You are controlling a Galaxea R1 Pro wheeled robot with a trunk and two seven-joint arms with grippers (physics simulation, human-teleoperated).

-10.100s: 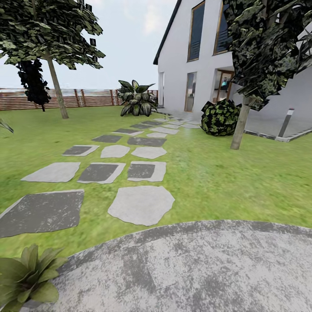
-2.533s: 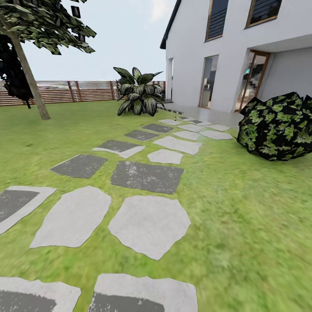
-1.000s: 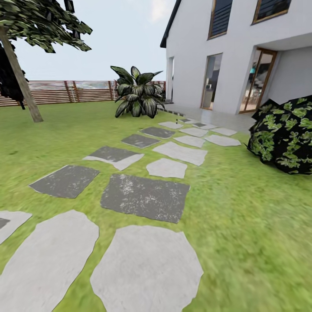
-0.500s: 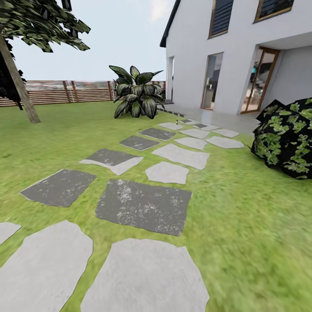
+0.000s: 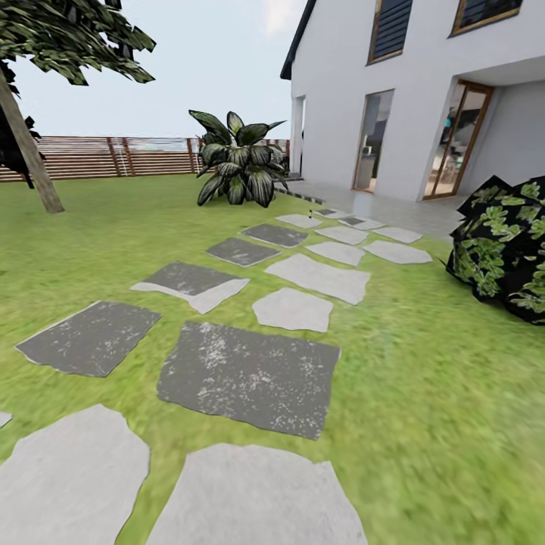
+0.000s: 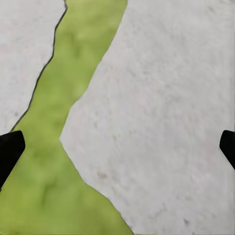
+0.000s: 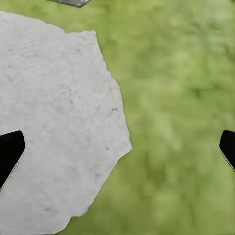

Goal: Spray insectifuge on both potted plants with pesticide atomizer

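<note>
I am out on the garden lawn (image 5: 424, 393), on a path of flat stepping stones (image 5: 250, 375) that leads toward the house. The dark green atomizer and the two low rosette plants are out of view. A tiny dark upright speck (image 5: 310, 215) stands by the far stones, too small to identify. My left gripper (image 6: 117, 147) hangs open over a pale stone (image 6: 161, 122) and a strip of grass. Over a pale stone's edge (image 7: 54, 127) and lawn, my right gripper (image 7: 117, 147) is open too. Both are empty.
A tall plant with striped leaves (image 5: 238, 168) stands at the path's far end by the white house (image 5: 341, 91). A dark leafy bush (image 5: 506, 242) sits on the right. A tree trunk (image 5: 30, 163) and brown slatted fence (image 5: 113, 157) lie at the left.
The whole view has advanced along the stepping stones toward the house. The paved round and the low green plant seen earliest have dropped out of view behind me.
</note>
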